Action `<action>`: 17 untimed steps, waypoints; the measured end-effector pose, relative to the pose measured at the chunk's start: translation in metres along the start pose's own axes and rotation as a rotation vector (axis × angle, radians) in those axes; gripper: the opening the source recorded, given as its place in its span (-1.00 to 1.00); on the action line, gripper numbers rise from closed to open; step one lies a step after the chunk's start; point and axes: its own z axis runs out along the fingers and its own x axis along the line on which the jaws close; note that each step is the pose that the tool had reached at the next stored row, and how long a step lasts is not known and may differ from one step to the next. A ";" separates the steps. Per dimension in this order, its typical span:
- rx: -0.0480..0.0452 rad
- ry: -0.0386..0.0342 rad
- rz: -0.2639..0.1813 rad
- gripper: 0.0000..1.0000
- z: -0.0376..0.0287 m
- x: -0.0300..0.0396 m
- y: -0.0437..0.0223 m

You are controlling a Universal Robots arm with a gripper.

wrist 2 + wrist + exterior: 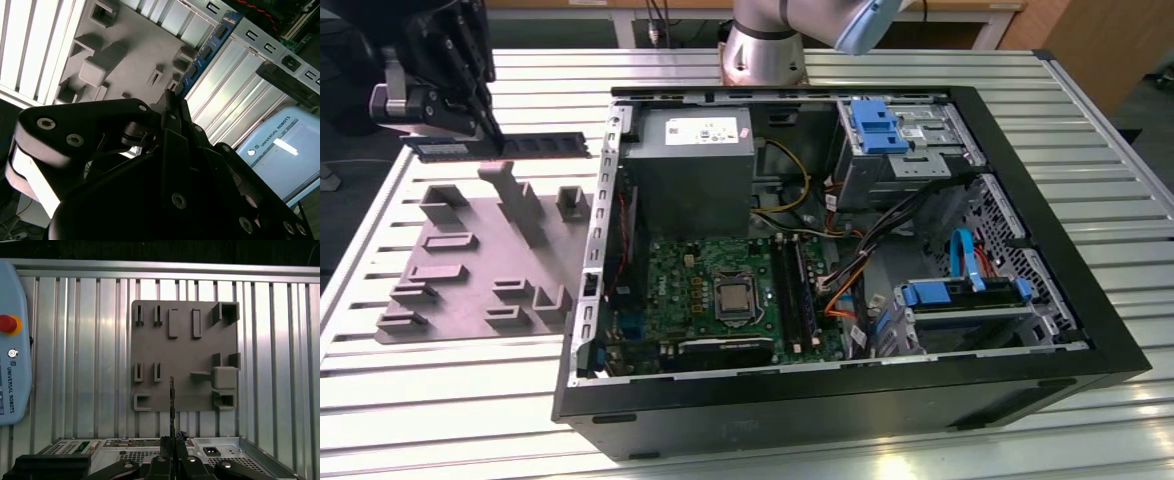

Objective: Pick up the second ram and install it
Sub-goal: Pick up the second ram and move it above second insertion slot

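Fingers (172, 115) of the gripper (483, 130) are pressed tight on the memory stick (507, 146), with no gap between them and the board. We see the grip near the middle of the stick, so about half of its length juts out to each side. In the exterior view the stick lies level and on edge in the air, over the far side of the grey tray (467, 262), at the exterior view's left. Its right end is close to the open computer case (1107, 350).

In the second wrist view the stick (207, 47) runs away from the fingertips as a blue strip with small dark chips along it. It crosses the edge of the tray (135, 50) and the ribbed metal table (235, 90) beyond. In the first wrist view we see the stick (171, 400) edge-on as a thin dark line rising from the gripper (172, 442), in front of the tray (180, 355) and its raised holders.

Inside the case the green motherboard (687, 290) lies flat, with long black slots (794, 290) beside the processor socket. A grey power supply (694, 170) sits above it, and blue drive brackets (874, 125) stand towards the exterior view's right. A pale blue control pendant (12, 350) with a red button lies on the table (80, 340).
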 end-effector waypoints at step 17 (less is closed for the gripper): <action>0.0000 0.0006 0.000 -0.72 -0.0006 -0.0003 -0.0190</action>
